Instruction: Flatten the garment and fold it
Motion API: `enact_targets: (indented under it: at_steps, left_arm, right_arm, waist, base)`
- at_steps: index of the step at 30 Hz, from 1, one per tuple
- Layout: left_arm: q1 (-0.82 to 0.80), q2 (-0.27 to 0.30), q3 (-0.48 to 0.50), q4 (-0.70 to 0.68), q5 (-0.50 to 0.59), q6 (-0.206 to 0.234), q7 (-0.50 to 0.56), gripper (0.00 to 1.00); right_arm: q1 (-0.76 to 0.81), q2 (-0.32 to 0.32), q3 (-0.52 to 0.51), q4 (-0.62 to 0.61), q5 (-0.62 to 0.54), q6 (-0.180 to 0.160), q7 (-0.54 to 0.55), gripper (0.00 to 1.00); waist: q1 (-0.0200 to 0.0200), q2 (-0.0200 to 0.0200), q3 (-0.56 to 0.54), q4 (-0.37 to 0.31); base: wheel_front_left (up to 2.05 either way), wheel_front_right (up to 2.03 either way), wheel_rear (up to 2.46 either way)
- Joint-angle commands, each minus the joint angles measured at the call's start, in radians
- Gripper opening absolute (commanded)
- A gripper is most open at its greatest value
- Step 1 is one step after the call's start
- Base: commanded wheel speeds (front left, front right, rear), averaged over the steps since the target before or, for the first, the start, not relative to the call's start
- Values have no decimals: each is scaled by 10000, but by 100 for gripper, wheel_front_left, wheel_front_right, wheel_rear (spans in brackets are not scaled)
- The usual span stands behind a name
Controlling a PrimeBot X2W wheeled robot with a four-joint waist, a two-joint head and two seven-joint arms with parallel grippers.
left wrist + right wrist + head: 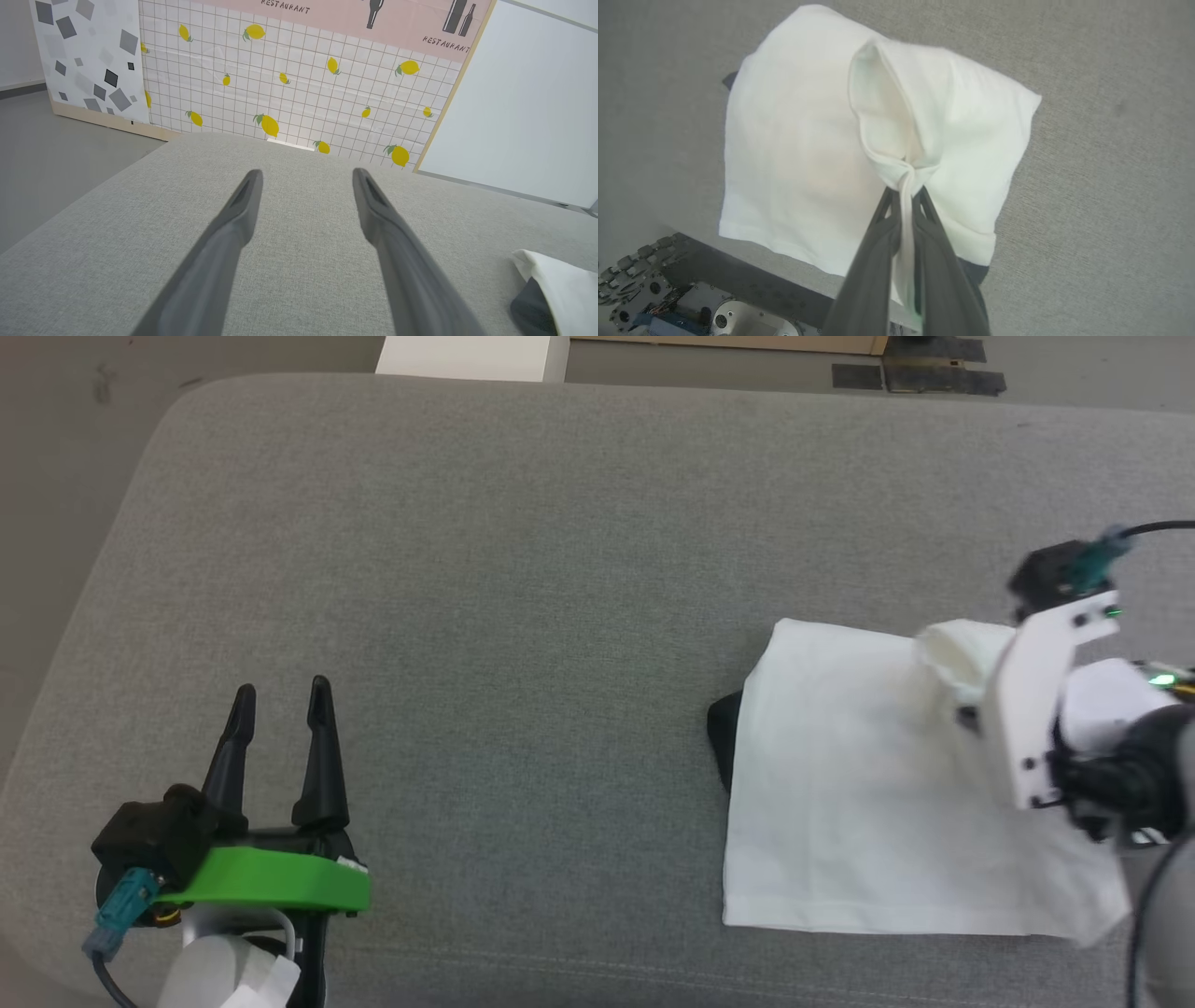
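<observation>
The garment (868, 803) is white with some black at one edge, on the plain grey table (523, 569). Beyond the table, a white grid panel (303, 93) carries yellow lemons under a pink band.

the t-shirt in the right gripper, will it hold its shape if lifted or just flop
Probably floppy: the t-shirt bunches to a thin twist where the right gripper pinches it, and the rest lies flat. Likely light, since one pinch raises a fold. It may drag rather than slide on the textured grey surface, so folds could shift.
</observation>
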Motion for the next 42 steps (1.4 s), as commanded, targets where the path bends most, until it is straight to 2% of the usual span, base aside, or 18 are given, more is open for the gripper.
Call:
enact_targets:
  at_steps: [1,4,9,18,19,20,25,29,32,35,37,42]
  left_arm:
    - [-74,-38,-37,23,45,-75,-45,100]
    - [-125,-49,-86,26,24,-89,-45,100]
    - [-169,-73,-113,27,1,-106,-45,100]
    - [-245,-129,-160,124,23,-128,-45,100]
    - [-257,-135,-175,148,27,-130,-45,100]
    - [-257,-140,-183,184,32,-133,-45,100]
    - [-153,-106,-166,295,38,-141,-45,100]
    - [-75,-61,-182,325,15,-150,-45,100]
    - [-4,-9,-199,324,17,-149,-43,100]
    - [60,21,-242,298,24,-144,-36,100]
    - [90,21,-280,270,32,-131,-36,100]
    - [63,12,-375,172,107,-103,-38,100]
  right_arm:
    - [-138,270,220,144,-7,-17,-233,0]
    - [-295,811,561,688,-216,-17,-778,0]
    - [-622,1752,408,1932,-896,-17,-2125,0]
    - [-1151,2578,18,4237,-2046,-17,-3781,0]
    - [-1188,2619,69,4366,-1985,-17,-3906,39]
    - [-1230,2661,140,4488,-1872,-17,-4056,100]
    - [-1398,2735,913,4376,-1036,-17,-4353,100]
    - [-1344,2594,1163,3489,-226,-17,-4360,100]
    - [-1197,2265,866,2644,158,-17,-4346,100]
    - [-940,1793,111,1921,67,-17,-4399,100]
    - [-685,1526,-607,1641,-224,-17,-4447,100]
    - [85,1035,-1663,1551,-1467,-17,-4362,100]
  waist:
    - [0,0,92,97]
    - [0,0,207,213]
    - [0,0,432,399]
    - [0,0,586,415]
    - [0,0,566,400]
    - [0,0,512,367]
    - [0,0,176,134]
    - [0,0,-136,-57]
    - [0,0,-316,-204]
    - [0,0,-418,-305]
    - [0,0,-428,-333]
    - [0,0,-253,-342]
  base:
    - [0,0,0]
    - [0,0,0]
    - [0,0,0]
    - [0,0,0]
    - [0,0,0]
    - [0,0,0]
    - [0,0,0]
    - [0,0,0]
    - [0,0,0]
    - [0,0,0]
    - [0,0,0]
    - [0,0,0]
